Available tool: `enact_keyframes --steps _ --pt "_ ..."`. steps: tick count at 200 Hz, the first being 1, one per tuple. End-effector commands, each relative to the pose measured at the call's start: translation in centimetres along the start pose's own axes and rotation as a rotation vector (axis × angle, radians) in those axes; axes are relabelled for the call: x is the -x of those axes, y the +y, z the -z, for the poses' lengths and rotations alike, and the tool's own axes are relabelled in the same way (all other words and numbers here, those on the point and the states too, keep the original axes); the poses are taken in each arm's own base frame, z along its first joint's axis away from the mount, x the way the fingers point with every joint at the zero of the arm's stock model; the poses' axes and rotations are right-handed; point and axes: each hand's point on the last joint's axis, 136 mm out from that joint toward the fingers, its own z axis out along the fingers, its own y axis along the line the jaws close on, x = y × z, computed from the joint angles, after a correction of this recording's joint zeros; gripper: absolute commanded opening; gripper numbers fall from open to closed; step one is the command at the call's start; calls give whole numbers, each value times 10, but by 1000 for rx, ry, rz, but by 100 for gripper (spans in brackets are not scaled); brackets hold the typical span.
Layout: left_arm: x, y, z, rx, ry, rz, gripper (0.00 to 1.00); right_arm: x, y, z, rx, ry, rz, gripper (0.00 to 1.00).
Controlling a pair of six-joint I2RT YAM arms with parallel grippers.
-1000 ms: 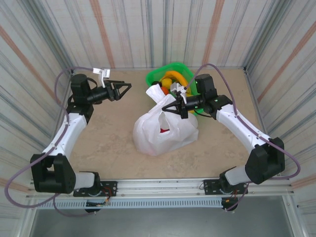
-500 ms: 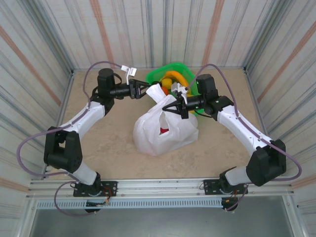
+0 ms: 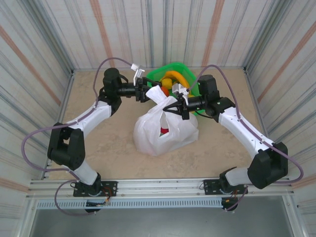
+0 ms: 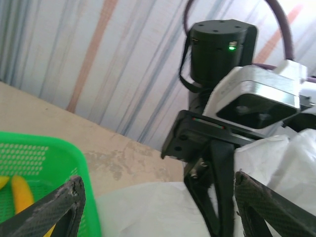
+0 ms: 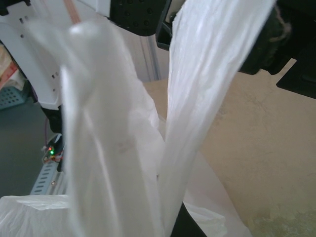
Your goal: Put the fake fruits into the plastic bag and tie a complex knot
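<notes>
The plastic bag (image 3: 165,129) is thin, crinkled, translucent white film. The far basket (image 4: 44,163) is glossy green perforated plastic. The surface (image 3: 108,143) looks matt, mottled beige. The jaws of the left gripper (image 4: 157,207) show a woven carbon-fibre texture.

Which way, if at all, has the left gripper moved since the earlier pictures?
Yes. The left gripper has swung right across the table, toward the basket, and now sits beside the bag's raised handle.
</notes>
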Motion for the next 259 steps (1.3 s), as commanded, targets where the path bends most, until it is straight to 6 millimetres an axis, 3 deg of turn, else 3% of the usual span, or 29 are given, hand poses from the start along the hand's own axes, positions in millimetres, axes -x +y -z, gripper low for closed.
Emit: enact_keyframes --steps 1,57,91,215,259 --pt "11 -30 -4 -111 24 -116 81 5 5 2 -5 0 49 0" --pt "1 -60 2 -134 90 -193 80 6 -7 7 -89 25 76 0" --pt "-4 -67 6 -107 118 -205 80 14 -14 11 -140 32 124 0" --pt "-52 -38 -7 88 266 -135 80 35 -22 19 -249 8 270 0" --pt "-59 -31 -12 82 276 -97 74 33 -24 17 -279 19 316 0"
